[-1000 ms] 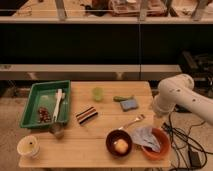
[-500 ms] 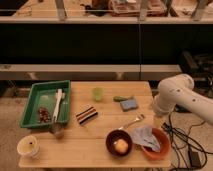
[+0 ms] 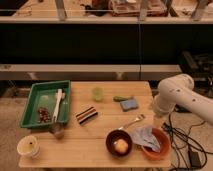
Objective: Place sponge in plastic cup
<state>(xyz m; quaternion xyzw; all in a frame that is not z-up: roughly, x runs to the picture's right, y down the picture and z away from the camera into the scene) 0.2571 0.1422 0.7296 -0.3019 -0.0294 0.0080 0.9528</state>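
A blue sponge [image 3: 129, 104] lies on the wooden table [image 3: 100, 129], right of centre, with a small green object [image 3: 121, 98] touching its back edge. The small pale green plastic cup [image 3: 97, 93] stands upright to the sponge's left, near the table's far edge. My white arm [image 3: 176, 94] is at the table's right side. My gripper [image 3: 158, 116] hangs low by the table's right edge, to the right of the sponge and apart from it. It holds nothing that I can see.
A green tray [image 3: 31, 102] with a white utensil and dark bits sits at the left. A striped block [image 3: 86, 114], a metal utensil [image 3: 131, 122], a dark bowl [image 3: 120, 143], an orange bowl with a cloth [image 3: 151, 142] and a white cup [image 3: 29, 146] are nearer the front.
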